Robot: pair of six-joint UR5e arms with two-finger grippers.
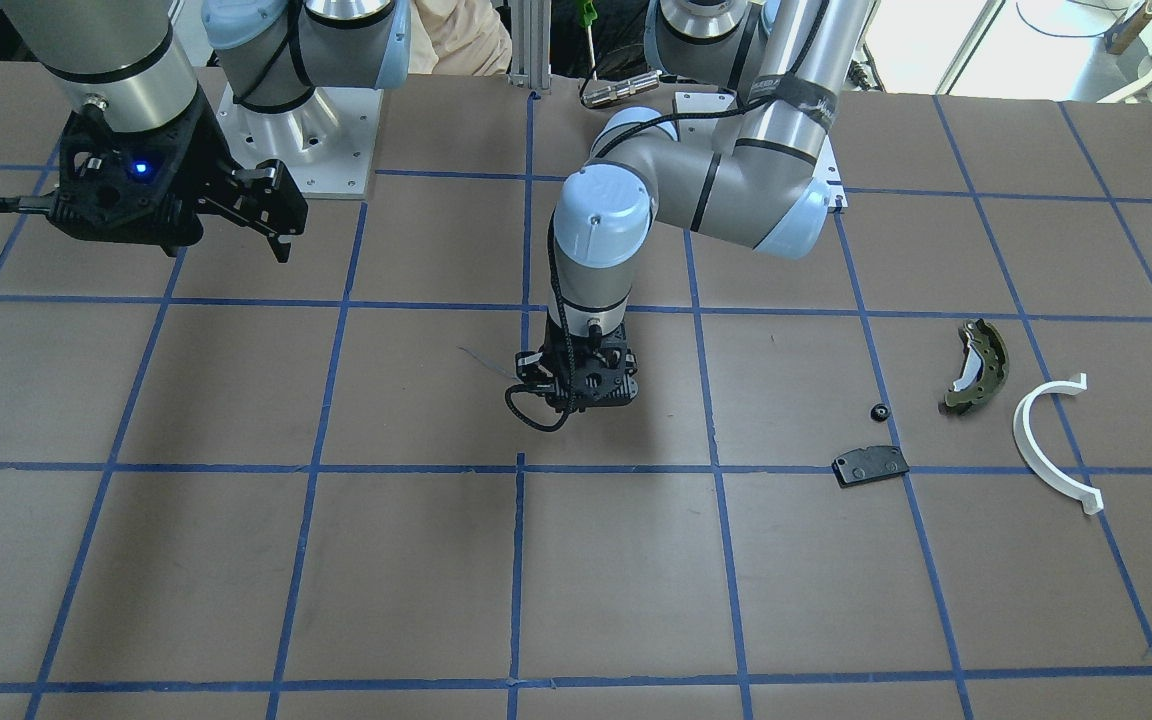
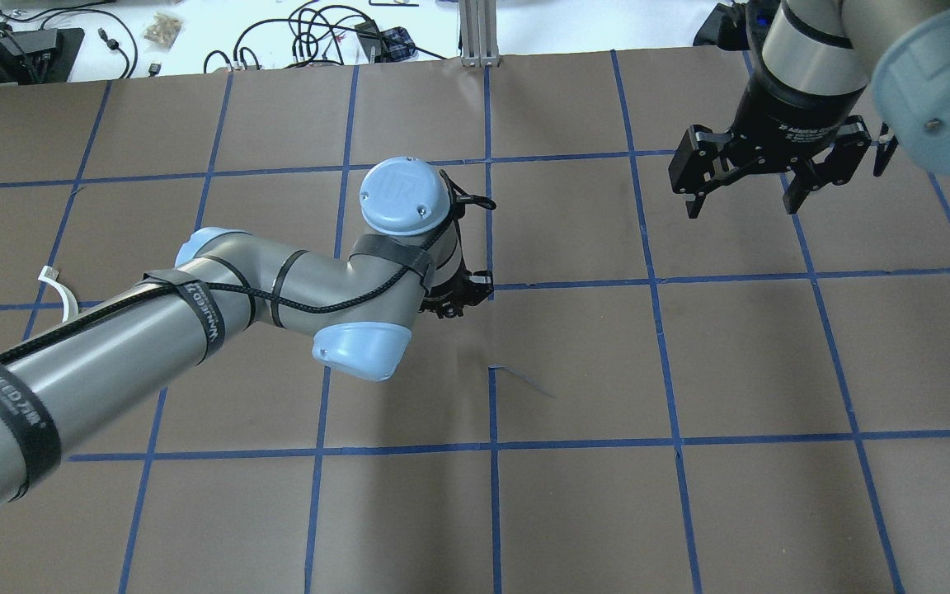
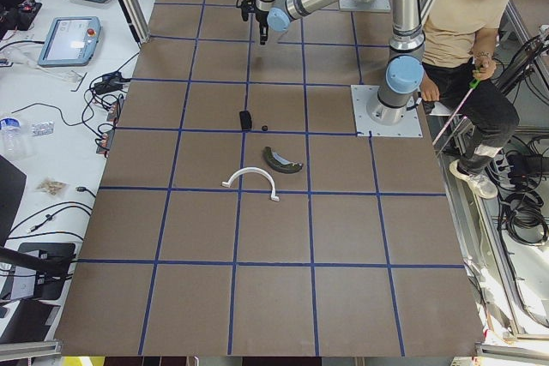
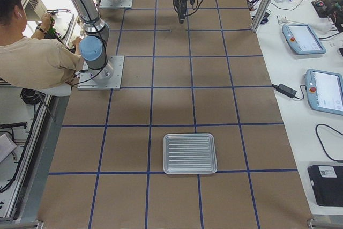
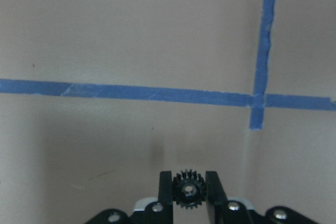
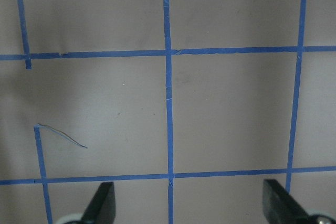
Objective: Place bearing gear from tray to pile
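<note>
My left gripper (image 5: 189,181) is shut on a small black toothed bearing gear (image 5: 189,192) and hangs just above the brown table near its middle (image 1: 579,392). The pile lies apart from it, toward the robot's left: an olive-green brake shoe (image 1: 976,365), a white half-ring (image 1: 1051,440), a flat black pad (image 1: 870,465) and a small black round part (image 1: 878,411). The ribbed metal tray (image 4: 190,153) lies empty at the robot's right end of the table. My right gripper (image 2: 743,206) is open and empty, held high above the table.
Blue tape lines grid the brown paper cover. A short tear in the paper (image 1: 486,360) lies beside the left gripper. An operator (image 3: 467,32) sits behind the robot bases. Tablets and cables lie on the white side benches.
</note>
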